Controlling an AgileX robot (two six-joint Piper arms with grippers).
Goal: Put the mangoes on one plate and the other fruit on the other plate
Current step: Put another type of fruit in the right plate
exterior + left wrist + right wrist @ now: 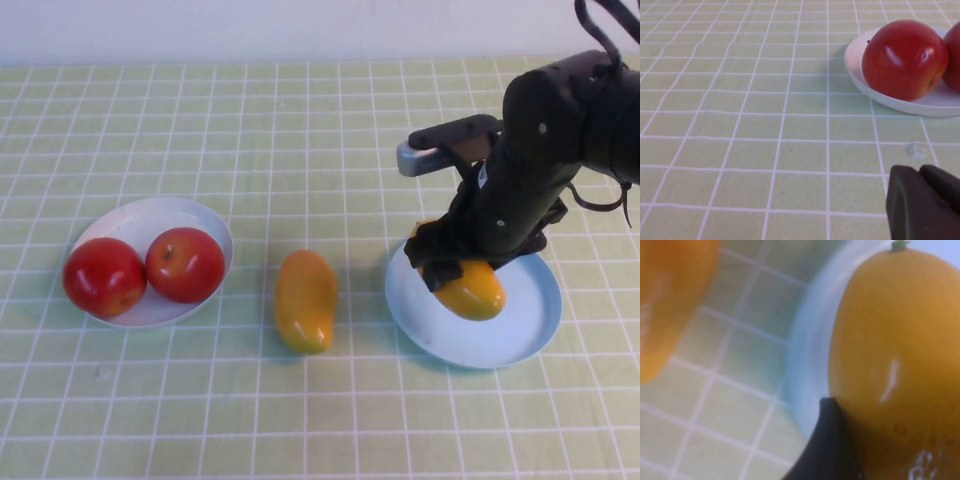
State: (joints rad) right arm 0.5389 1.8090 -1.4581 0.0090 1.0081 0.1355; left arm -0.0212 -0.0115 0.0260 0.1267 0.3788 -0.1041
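My right gripper (pixel 455 264) is shut on one yellow-orange mango (pixel 474 291), holding it low over the left part of the light blue plate (pixel 520 325). In the right wrist view that mango (pixel 895 350) fills the right part of the frame against a dark finger (pixel 832 450), over the plate's rim (pixel 807 365). The second mango (pixel 306 300) lies on the cloth between the plates. Two red apples (pixel 103 277) (pixel 185 264) sit on the white plate (pixel 140 222). My left gripper (pixel 926 202), out of the high view, hovers shut and empty near that plate (pixel 940 106) and apple (pixel 904 59).
A green cloth with a white grid (pixel 300 140) covers the whole table. The right arm's dark body (pixel 560 120) reaches in from the upper right above the blue plate.
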